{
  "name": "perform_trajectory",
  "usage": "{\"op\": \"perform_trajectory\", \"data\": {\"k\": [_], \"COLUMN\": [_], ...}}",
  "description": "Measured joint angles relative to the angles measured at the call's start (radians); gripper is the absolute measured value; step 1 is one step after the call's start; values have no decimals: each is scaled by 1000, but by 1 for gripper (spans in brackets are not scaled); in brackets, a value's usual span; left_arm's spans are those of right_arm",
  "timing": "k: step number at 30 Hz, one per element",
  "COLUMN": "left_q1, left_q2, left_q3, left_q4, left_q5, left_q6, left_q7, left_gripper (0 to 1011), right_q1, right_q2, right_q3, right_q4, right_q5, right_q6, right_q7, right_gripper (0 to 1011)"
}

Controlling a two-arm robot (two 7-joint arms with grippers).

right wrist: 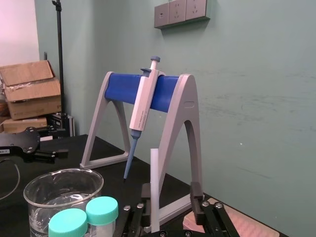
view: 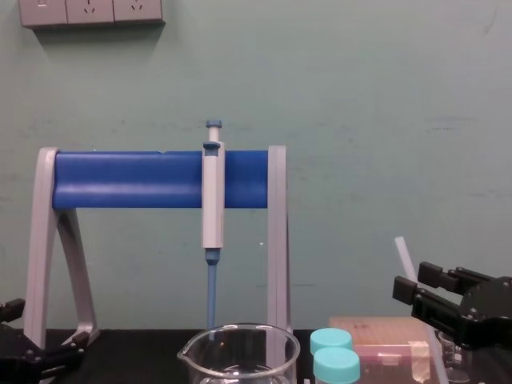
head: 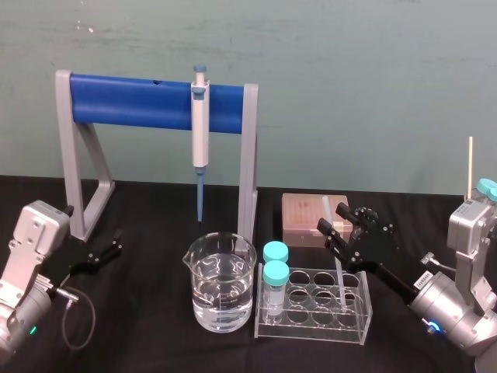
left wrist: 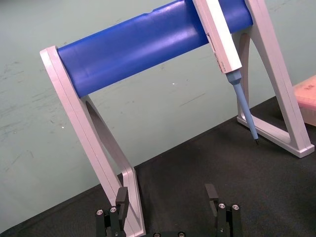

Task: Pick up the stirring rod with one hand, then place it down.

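The stirring rod (head: 340, 272), a whitish translucent stick, stands tilted in the clear tube rack (head: 311, 328), its top rising between my right gripper's fingers. My right gripper (head: 334, 220) is open around the upper part of the rod. In the right wrist view the rod (right wrist: 155, 187) leans against one finger (right wrist: 146, 191), and the other finger is well apart from it. In the chest view the rod (view: 402, 254) sticks up beside the right gripper (view: 420, 282). My left gripper (head: 109, 250) rests open and empty at the table's left, near the stand's leg.
A glass beaker (head: 221, 284) of water stands left of the rack, which holds two teal-capped vials (head: 275, 268). A white-and-blue pipette (head: 200, 124) hangs on the grey stand's blue bar (head: 132, 101). A pink tip box (head: 307, 217) lies behind the rack.
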Motion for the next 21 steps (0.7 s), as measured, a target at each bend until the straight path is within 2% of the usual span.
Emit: {"op": "perform_trajectory", "data": {"k": [1, 4, 17, 21], "left_q1": [0, 0, 0, 0], "left_q2": [0, 0, 0, 0], "left_q3": [0, 0, 0, 0], "left_q4": [0, 0, 0, 0], "left_q5": [0, 0, 0, 0], "left_q6": [0, 0, 0, 0], "left_q7": [0, 0, 0, 0], "left_gripper": [1000, 1000, 1000, 1000], "right_q1": [0, 0, 0, 0], "right_q2": [0, 0, 0, 0], "right_q3": [0, 0, 0, 0], "right_q4": [0, 0, 0, 0], "right_q5": [0, 1, 1, 1], "right_q6": [0, -1, -1, -1], "right_q7": [0, 0, 1, 1], "right_gripper": [469, 599, 974, 1003]}}
